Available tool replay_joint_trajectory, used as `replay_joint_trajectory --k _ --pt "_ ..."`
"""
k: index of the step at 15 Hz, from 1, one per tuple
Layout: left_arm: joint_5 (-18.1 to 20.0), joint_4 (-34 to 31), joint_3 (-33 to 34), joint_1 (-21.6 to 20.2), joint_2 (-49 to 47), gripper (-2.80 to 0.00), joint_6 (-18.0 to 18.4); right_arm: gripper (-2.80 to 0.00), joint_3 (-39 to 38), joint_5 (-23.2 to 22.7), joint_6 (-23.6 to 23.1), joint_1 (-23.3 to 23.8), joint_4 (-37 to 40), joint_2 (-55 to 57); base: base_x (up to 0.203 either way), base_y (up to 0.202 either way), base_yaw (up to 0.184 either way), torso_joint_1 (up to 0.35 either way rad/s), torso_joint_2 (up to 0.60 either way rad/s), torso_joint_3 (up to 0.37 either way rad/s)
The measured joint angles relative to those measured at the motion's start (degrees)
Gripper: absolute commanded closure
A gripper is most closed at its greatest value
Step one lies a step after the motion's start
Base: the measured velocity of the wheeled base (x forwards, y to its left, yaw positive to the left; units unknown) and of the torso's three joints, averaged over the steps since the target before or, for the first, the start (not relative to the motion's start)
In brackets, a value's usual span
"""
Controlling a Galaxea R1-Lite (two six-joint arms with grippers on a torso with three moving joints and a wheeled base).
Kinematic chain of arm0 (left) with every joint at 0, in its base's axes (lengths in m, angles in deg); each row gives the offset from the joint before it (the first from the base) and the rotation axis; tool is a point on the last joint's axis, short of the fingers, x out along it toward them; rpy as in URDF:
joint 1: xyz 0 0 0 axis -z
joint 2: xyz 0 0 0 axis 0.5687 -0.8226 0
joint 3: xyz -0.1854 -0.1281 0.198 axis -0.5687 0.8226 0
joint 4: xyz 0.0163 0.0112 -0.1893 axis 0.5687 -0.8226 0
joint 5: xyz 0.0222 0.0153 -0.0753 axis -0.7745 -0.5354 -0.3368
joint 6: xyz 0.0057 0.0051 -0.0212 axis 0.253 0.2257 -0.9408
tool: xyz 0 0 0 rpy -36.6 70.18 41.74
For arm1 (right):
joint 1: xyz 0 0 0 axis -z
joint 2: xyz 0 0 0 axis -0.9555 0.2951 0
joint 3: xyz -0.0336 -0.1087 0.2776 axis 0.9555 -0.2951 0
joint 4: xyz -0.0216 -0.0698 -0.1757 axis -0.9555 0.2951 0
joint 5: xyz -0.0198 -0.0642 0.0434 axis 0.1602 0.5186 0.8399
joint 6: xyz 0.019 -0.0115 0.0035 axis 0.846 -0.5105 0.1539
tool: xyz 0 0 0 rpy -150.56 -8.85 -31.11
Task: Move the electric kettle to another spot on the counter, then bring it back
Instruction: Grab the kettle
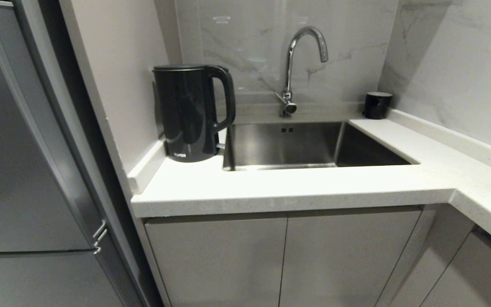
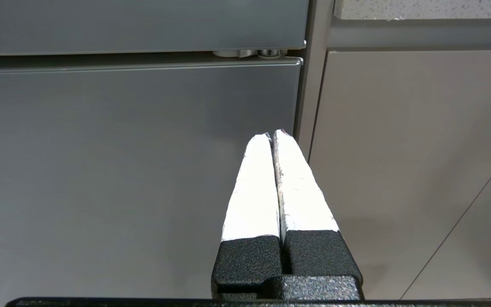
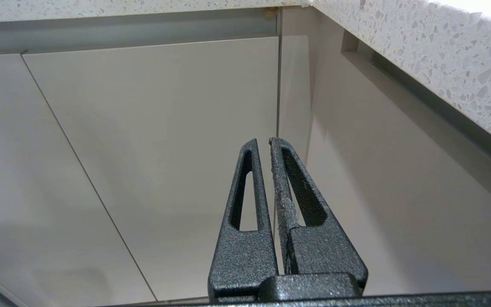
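The electric kettle (image 1: 191, 113) stands upright, long axis vertical, at the far left corner of the worktop (image 1: 296, 187), against the side wall and just left of the sink (image 1: 309, 145). Its loop handle points right, toward the sink and the tap (image 1: 290, 68); the flat lid is seated on top.

The left tool (image 2: 271, 135) hangs below worktop level, facing the seam between the fridge (image 2: 122, 149) and a cabinet door (image 2: 399, 162). Its white-taped fingers (image 2: 254, 187) are pressed together, clenched on nothing. The right tool (image 3: 263, 143) faces the inner corner of the cabinet fronts under the worktop edge; its black slotted fingers meet at the tips, empty. Neither tool touches anything.

The kettle body is glossy black and cylindrical, with small white lettering near its base.
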State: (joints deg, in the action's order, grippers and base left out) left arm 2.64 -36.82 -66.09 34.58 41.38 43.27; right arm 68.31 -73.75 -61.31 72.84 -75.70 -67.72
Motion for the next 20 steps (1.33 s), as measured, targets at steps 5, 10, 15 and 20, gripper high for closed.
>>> replay_joint_trajectory --k 5,10,15,20 --pt "0.02 0.0 0.0 0.0 0.0 0.0 0.0 0.0 0.0 0.02 0.0 0.0 0.0 0.0 0.0 0.0 0.0 0.0 0.0 0.0" --pt "0.02 0.0 0.0 0.0 0.0 0.0 0.0 0.0 0.0 -0.02 0.0 0.0 -0.02 0.0 0.0 0.0 0.0 0.0 0.0 0.0" --pt "0.02 0.02 0.0 0.0 0.0 0.0 0.0 0.0 0.0 0.0 -0.01 0.0 -0.03 0.0 0.0 0.0 0.0 0.0 0.0 0.0" --pt "0.02 0.03 0.0 0.0 0.0 0.0 0.02 0.0 0.0 0.0 0.0 0.0 -0.01 0.0 0.0 0.0 0.0 0.0 0.0 0.0"
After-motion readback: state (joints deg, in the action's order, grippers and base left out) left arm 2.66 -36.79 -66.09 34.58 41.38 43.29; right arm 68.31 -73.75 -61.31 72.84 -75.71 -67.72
